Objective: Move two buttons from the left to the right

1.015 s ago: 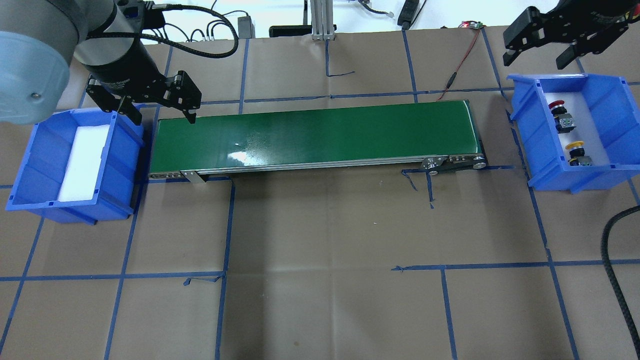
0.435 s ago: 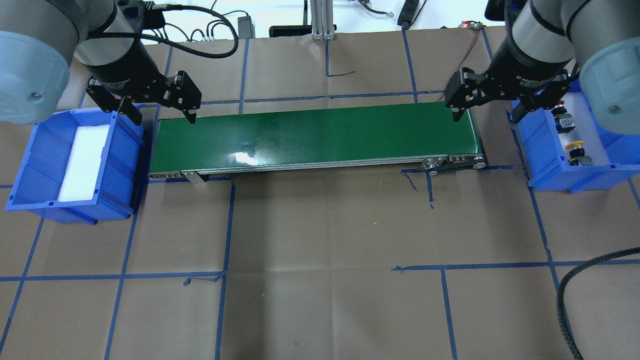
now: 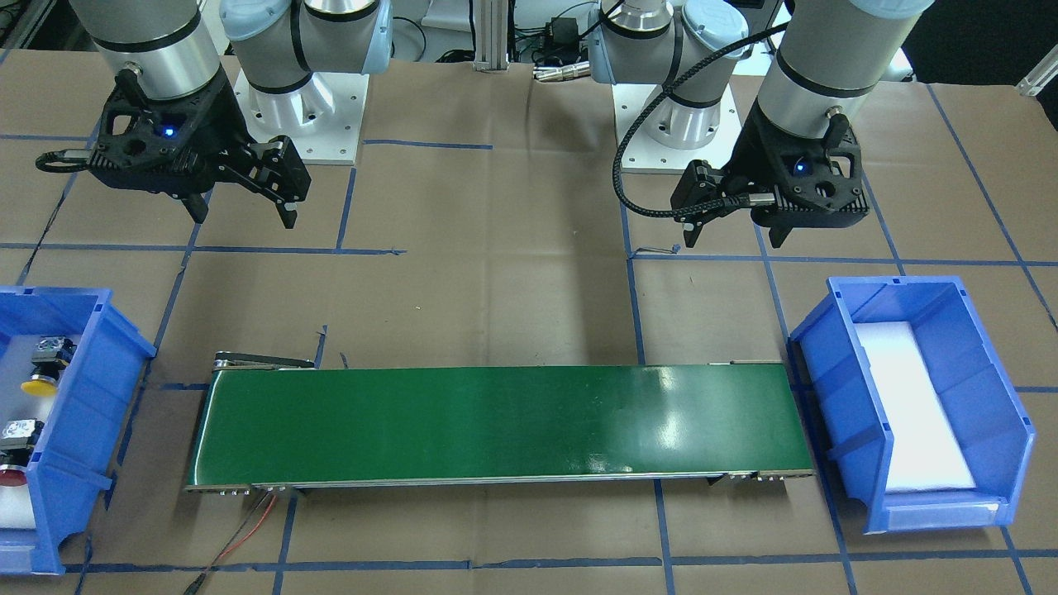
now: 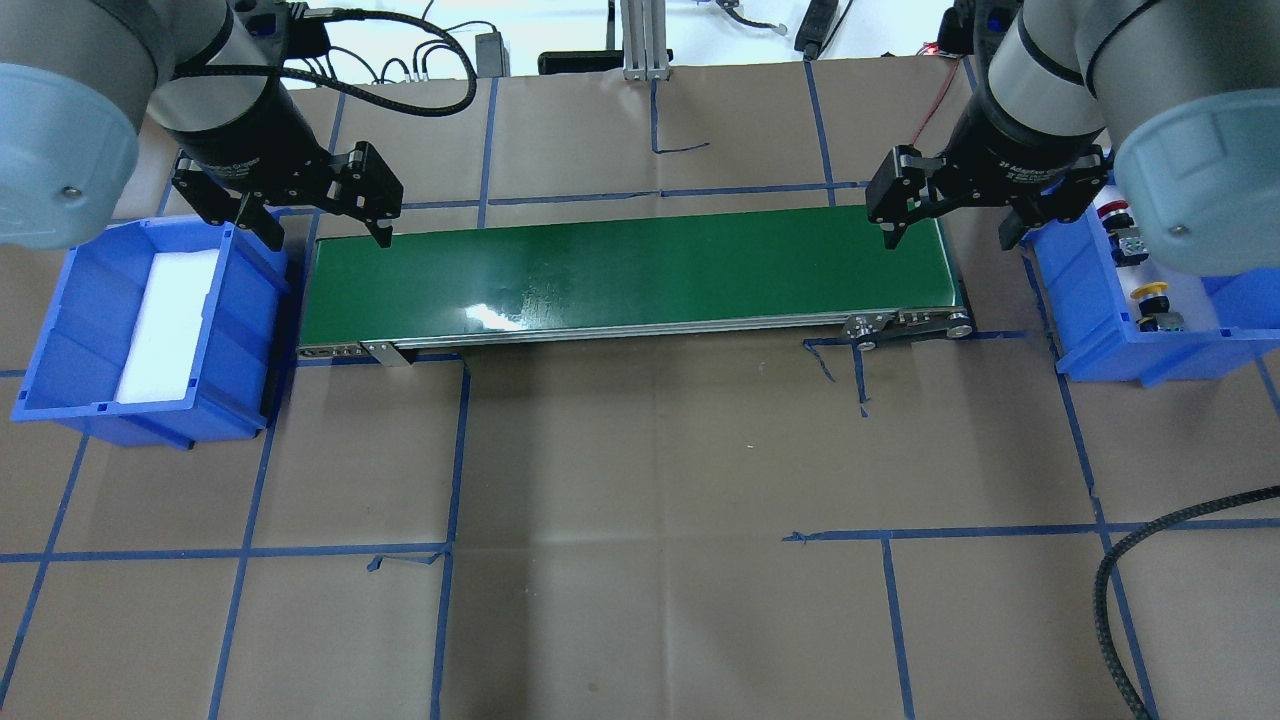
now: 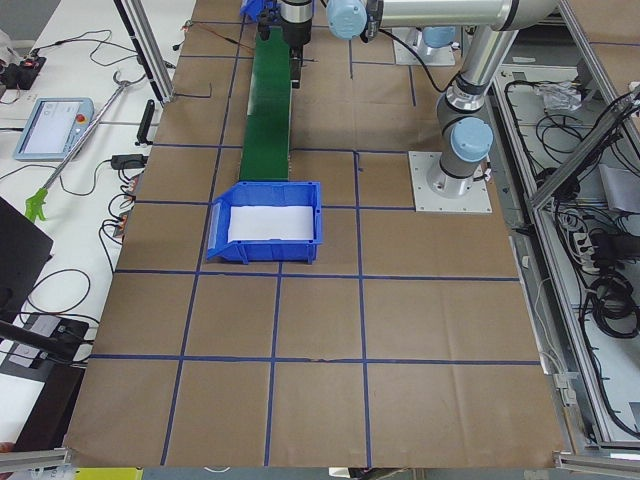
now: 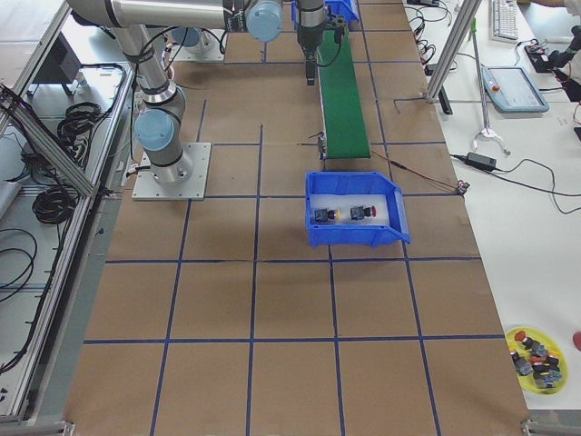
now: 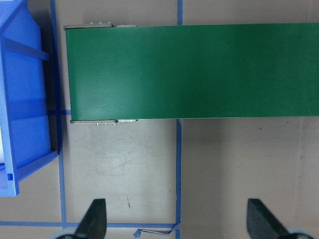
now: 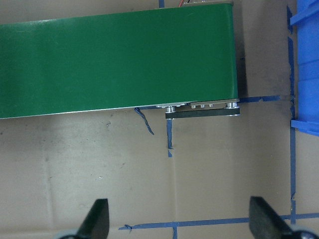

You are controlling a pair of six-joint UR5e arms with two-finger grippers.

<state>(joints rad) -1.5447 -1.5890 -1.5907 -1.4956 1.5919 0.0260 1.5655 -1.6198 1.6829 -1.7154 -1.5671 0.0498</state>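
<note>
The two buttons lie on white foam in the right blue bin [image 4: 1090, 320]. The red button [image 4: 1112, 212] is at the far side, partly under my right arm, and the yellow button [image 4: 1150, 292] is nearer. Both also show in the front view: the yellow button [image 3: 40, 384] and the red button [image 3: 10, 473]. My right gripper [image 4: 948, 240] hangs open and empty over the green conveyor belt's [image 4: 630, 275] right end. At the belt's left end my left gripper [image 4: 328, 238] is open and empty too. Each wrist view shows spread fingertips [image 7: 94, 219] [image 8: 97, 219].
The left blue bin [image 4: 250, 300] holds only a white foam pad. A black braided cable [image 4: 1110, 600] loops over the table's near right corner. A red wire [image 4: 920, 130] runs to the belt's far right end. Blue tape lines grid the brown table cover.
My right arm has swung in from beyond the right bin to the belt's right end, its gripper still open. The left arm has not moved.
</note>
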